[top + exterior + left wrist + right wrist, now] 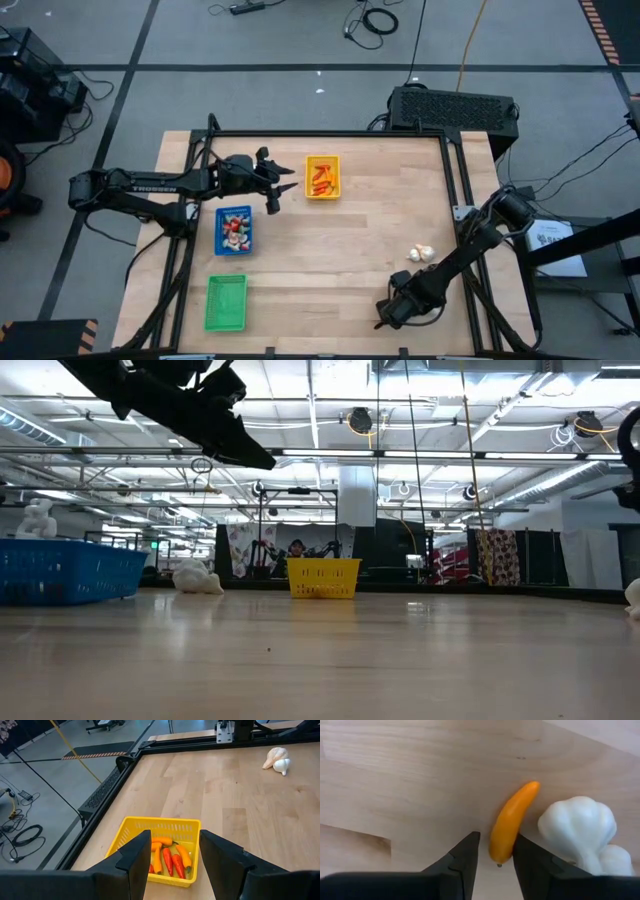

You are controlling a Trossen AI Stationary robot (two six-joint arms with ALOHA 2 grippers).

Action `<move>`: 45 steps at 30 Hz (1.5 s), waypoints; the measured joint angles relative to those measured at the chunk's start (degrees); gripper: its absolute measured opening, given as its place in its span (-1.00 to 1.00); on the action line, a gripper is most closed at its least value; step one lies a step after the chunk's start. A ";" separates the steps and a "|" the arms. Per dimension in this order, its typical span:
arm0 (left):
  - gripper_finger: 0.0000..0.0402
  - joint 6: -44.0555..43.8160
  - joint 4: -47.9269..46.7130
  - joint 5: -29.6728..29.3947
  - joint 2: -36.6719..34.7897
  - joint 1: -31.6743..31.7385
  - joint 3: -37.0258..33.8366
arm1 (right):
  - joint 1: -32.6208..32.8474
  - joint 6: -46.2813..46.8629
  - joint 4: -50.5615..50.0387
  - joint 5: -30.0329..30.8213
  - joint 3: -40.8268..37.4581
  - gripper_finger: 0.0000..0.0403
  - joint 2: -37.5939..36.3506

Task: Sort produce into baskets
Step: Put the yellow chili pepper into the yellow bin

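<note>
The right gripper [494, 851] has its fingers spread around the orange pepper's [512, 822] tip, beside a garlic bulb [580, 827]. Squeeze gently, missing the garlic. The left gripper's [174, 854] fingers are spread to the left of the yellow basket [131, 825].

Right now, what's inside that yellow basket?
The yellow basket holds a handful of slim orange and red peppers. The left gripper hovers to the left of it with open fingers, and those fingers cover the basket's near left corner in the left wrist view, but the high view shows the whole basket.
</note>
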 joint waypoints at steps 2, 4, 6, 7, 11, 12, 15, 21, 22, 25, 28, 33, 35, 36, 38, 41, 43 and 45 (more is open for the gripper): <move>-0.12 -0.02 0.00 0.00 0.00 0.00 0.00 | -0.43 -1.07 0.06 -0.14 0.00 -0.52 -0.04; -0.12 -0.02 0.00 0.00 0.00 0.00 0.00 | -0.82 -2.78 -0.02 -0.28 -0.04 -0.60 -0.29; -0.12 -0.02 0.00 -0.01 0.00 0.00 0.00 | -1.45 -4.29 0.00 -0.30 -0.06 -0.69 -0.35; -0.12 -0.02 0.01 0.00 0.00 0.00 0.00 | -1.74 -4.97 -0.02 -0.50 -0.11 -0.73 -0.48; -0.12 -0.02 0.03 0.00 0.00 0.00 0.00 | -2.92 -8.19 -0.05 -0.59 -0.22 -0.87 -0.88; -0.12 -0.02 0.04 0.00 0.00 0.00 0.00 | -3.25 -8.82 0.03 -0.54 -0.22 -0.89 -0.99; -0.12 -0.02 0.04 0.00 0.00 0.00 0.00 | -4.04 -10.81 1.14 0.26 -0.24 -0.90 -1.05; -0.12 0.00 0.09 -0.01 0.00 0.00 0.00 | -6.60 -17.07 2.78 1.64 -0.24 -0.89 -1.07; -0.12 0.00 0.09 -0.02 0.00 0.00 0.00 | -7.16 -18.37 2.82 2.46 -0.24 -0.89 -1.10; -0.12 -0.02 0.09 -0.04 0.00 0.00 0.00 | -9.55 -23.05 3.99 5.58 -0.24 -0.89 -1.16; -0.12 -0.02 0.09 -0.04 0.00 0.00 0.01 | -12.71 -29.92 5.60 6.85 -0.24 -0.89 -1.16; -0.12 -0.05 0.09 -0.09 0.00 0.00 0.02 | -19.41 -42.12 6.54 9.27 -0.24 -0.89 -1.16; -0.12 -0.08 0.08 -0.09 0.00 0.00 0.02 | -22.33 -47.26 7.38 10.05 -0.24 -0.89 -1.16; -0.12 -0.09 0.03 -0.11 0.00 0.00 0.02 | -23.80 -49.86 8.05 9.98 -0.24 -0.89 -1.16; -0.12 -0.09 -0.31 -0.14 0.00 0.00 0.02 | -26.64 -54.68 8.47 9.87 0.26 -0.89 -1.16; -0.12 -0.09 -0.39 -0.17 -0.01 0.00 0.02 | -30.50 -62.62 8.01 9.71 3.21 -0.89 -1.16; -0.12 -0.09 -0.37 -0.20 -0.02 0.00 0.02 | -32.76 -67.98 7.87 9.60 6.05 -0.89 -1.17; -0.12 -0.04 -0.37 -0.20 -0.02 0.00 0.02 | -34.83 -72.93 6.99 10.01 9.58 -0.89 -1.18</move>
